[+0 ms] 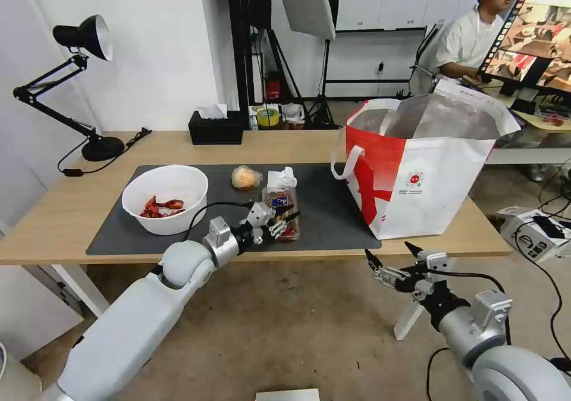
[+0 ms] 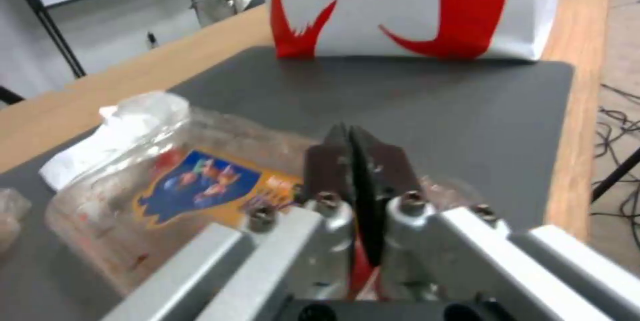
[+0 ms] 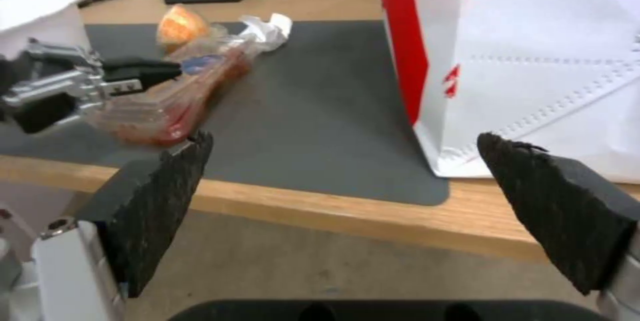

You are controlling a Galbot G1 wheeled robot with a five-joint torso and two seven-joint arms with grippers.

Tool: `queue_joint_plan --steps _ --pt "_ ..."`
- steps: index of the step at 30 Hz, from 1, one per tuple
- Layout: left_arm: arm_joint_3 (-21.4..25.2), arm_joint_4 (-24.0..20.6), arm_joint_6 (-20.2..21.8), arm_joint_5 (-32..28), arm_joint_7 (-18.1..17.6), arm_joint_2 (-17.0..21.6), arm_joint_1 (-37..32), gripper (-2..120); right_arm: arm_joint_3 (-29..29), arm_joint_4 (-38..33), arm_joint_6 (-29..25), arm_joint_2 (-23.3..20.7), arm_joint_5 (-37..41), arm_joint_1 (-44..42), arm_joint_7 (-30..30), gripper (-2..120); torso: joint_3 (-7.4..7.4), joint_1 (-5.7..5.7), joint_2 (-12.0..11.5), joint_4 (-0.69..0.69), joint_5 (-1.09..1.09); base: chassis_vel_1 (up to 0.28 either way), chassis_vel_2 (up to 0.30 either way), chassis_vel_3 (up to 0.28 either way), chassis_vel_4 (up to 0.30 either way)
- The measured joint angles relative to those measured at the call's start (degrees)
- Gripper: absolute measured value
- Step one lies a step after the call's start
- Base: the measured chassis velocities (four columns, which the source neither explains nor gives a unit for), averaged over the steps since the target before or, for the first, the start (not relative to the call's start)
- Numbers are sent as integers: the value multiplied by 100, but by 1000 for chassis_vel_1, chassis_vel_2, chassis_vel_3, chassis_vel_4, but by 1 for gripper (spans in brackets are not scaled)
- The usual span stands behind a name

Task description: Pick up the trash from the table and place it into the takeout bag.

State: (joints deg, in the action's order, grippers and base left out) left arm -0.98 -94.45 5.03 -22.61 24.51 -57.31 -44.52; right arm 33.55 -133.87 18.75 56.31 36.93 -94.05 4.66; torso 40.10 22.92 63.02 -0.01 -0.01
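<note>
My left gripper is shut just above the clear plastic tray, which holds red food scraps and carries a blue label. The left wrist view shows the fingers pressed together above the tray. The tray lies flat on the dark mat. A crumpled white tissue rests at the tray's far end. The wrapped orange lump lies behind it. The white bowl of red shells stands to the left. The takeout bag stands open on the right. My right gripper hangs open out past the table's front edge.
A black tissue box and a black desk lamp stand at the back of the table. Bare mat lies between the tray and the bag. A person sits at a monitor behind the bag, away from the table's things.
</note>
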Motion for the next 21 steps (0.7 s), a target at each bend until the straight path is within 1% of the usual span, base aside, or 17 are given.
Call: queue_joint_plan --steps 1,5,8,9,11,12,13,14,18,19,21 --pt "22 5 9 -1 -19 35 -4 0 -22 13 -4 -54 94 51 0 100 0 0 0 0 1 0 0 0 0" --pt "46 -3 21 -21 -43 126 -29 0 -62 47 -9 -155 323 164 9 100 0 0 0 1 0 0 0 0 0" --pt "54 -88 99 -104 -47 258 -89 0 -265 139 -10 -388 663 463 171 100 0 0 0 0 2 0 0 0 0" --pt "54 -88 99 -104 -47 258 -89 0 -265 139 -10 -388 663 463 171 100 0 0 0 0 2 0 0 0 0" --pt "45 -106 113 -132 -53 303 -107 0 -563 240 -17 -637 1264 836 370 100 0 0 0 1 1 0 0 0 0" --pt "45 -106 113 -132 -53 303 -107 0 -563 240 -17 -637 1264 836 370 100 0 0 0 1 1 0 0 0 0" --pt "44 -113 116 -143 -61 306 -106 0 -755 314 -33 -762 1726 1108 488 100 0 0 0 2 1 0 0 0 0" --pt "44 -113 116 -143 -61 306 -106 0 -755 314 -33 -762 1726 1108 488 100 0 0 0 2 1 0 0 0 0" --pt "50 -139 117 -187 -83 360 -87 0 -1222 548 -114 -965 2966 1960 807 100 1 0 0 1 1 0 0 0 0" --pt "50 -139 117 -187 -83 360 -87 0 -1222 548 -114 -965 2966 1960 807 100 1 0 0 1 1 0 0 0 0" --pt "70 -139 100 -214 -97 371 -97 0 -1474 747 -115 -990 3562 2450 1037 100 0 0 0 2 1 0 0 0 0"
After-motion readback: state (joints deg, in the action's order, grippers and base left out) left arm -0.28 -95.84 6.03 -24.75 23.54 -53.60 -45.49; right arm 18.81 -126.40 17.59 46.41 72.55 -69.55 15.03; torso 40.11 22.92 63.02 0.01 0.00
